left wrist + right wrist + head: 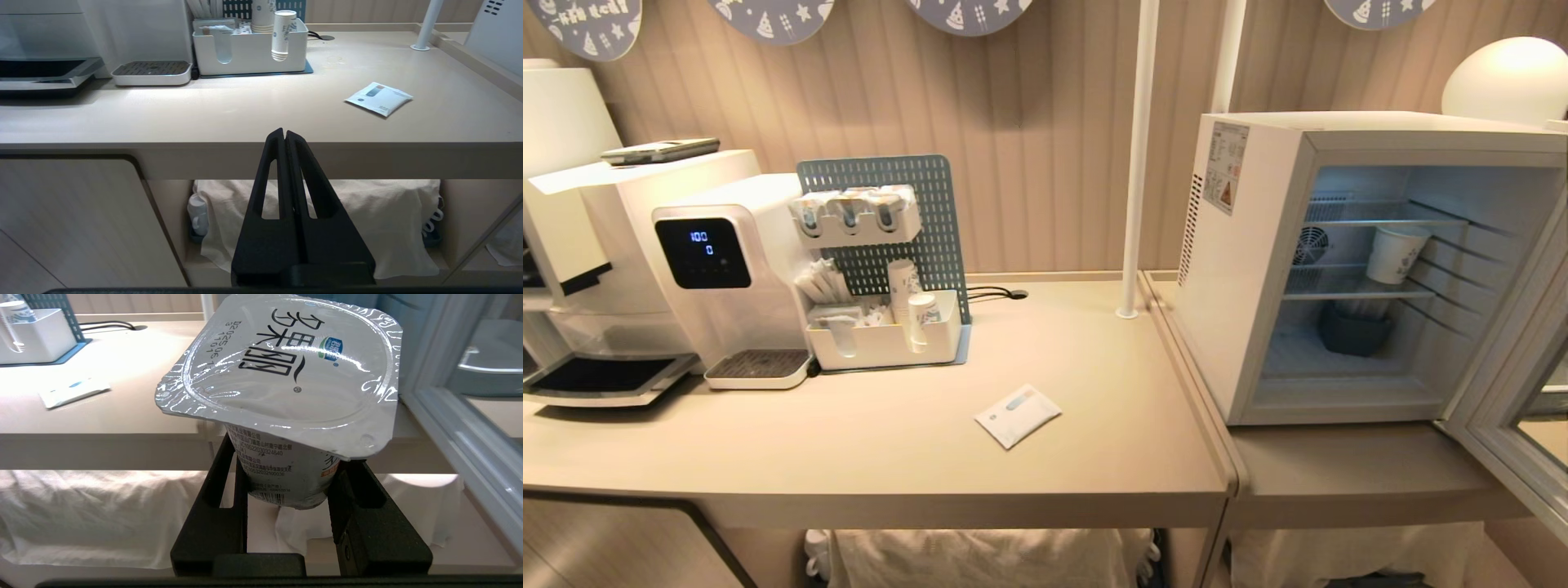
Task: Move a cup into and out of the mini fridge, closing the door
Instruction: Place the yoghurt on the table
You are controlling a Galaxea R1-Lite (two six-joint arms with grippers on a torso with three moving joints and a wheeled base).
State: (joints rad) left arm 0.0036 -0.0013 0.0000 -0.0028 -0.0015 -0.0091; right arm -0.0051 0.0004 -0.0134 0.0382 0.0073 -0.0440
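The cup [282, 396], a squat tub with a tapered printed body, sits clamped between the two black fingers [222, 494] of the right end effector [286, 473], which grip its lower body from either side. Its axis runs roughly upright with a slight tilt, so that the wide, squarish foil lid faces up and toward the wrist camera; black characters and a printed date read across the lid. The cup is held in the air in front of the tabletop's [102, 416] front edge, below its level, with white cloth [81, 514] under the tabletop behind it. The pale frame of the door [457, 428] lies just beside the cup in the right wrist view.

In the head view neither arm appears. The mini fridge [1241, 269] stands on a lower tabletop at the right, its door [1515, 425] swung wide open toward the right. A white paper cup [1395, 253] stands on the middle wire shelf and a dark container [1354, 328] rests on the fridge floor.

The left end effector [284, 136] has its fingers pressed together on nothing and hangs before the tabletop edge. On the tabletop lie a flat white packet [1018, 415], a white organiser tray [886, 343] with paper cups, and a water dispenser [727, 278].
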